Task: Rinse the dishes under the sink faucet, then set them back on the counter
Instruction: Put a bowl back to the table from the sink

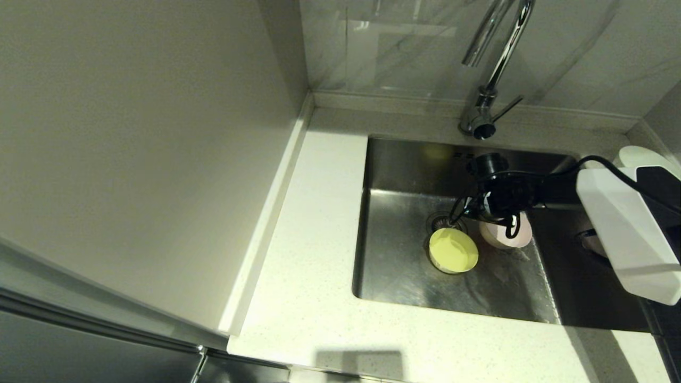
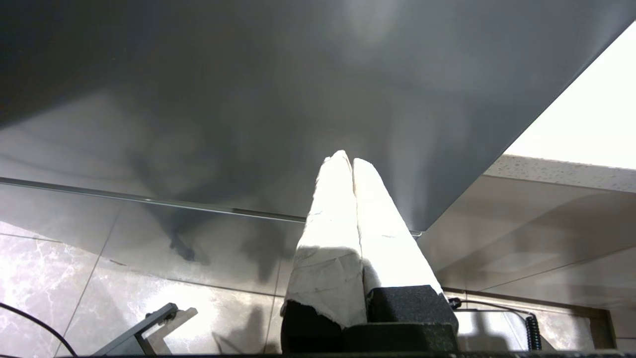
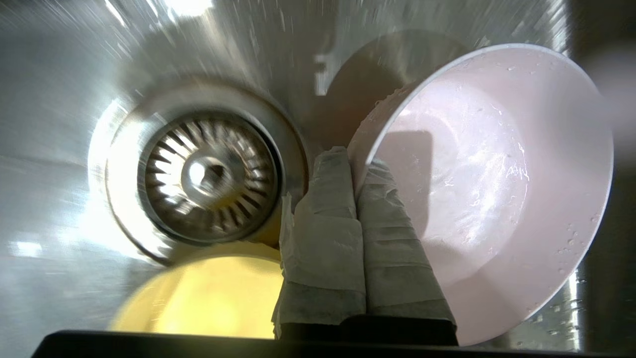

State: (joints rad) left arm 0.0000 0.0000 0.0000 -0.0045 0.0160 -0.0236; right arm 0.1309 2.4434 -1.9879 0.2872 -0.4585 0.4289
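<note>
My right gripper [image 1: 493, 223] [image 3: 355, 165] is down in the steel sink [image 1: 404, 276] and shut on the rim of the pale pink bowl [image 1: 508, 236] [image 3: 497, 189]. One finger is inside the rim and one outside. The bowl is tilted and wet with droplets, just right of the drain strainer [image 1: 439, 219] [image 3: 208, 179]. The yellow bowl [image 1: 453, 250] [image 3: 208, 298] lies on the sink floor in front of the drain. The faucet [image 1: 497, 69] stands behind the sink, and I see no water running from it. My left gripper [image 2: 348, 160] is shut and empty, parked low beside a dark cabinet front.
The pale counter [image 1: 319, 239] runs left of and in front of the sink, with a wall along its left. A white rounded thing [image 1: 641, 156] sits at the back right behind my right arm [image 1: 622, 239]; I cannot tell whether it is the white bowl.
</note>
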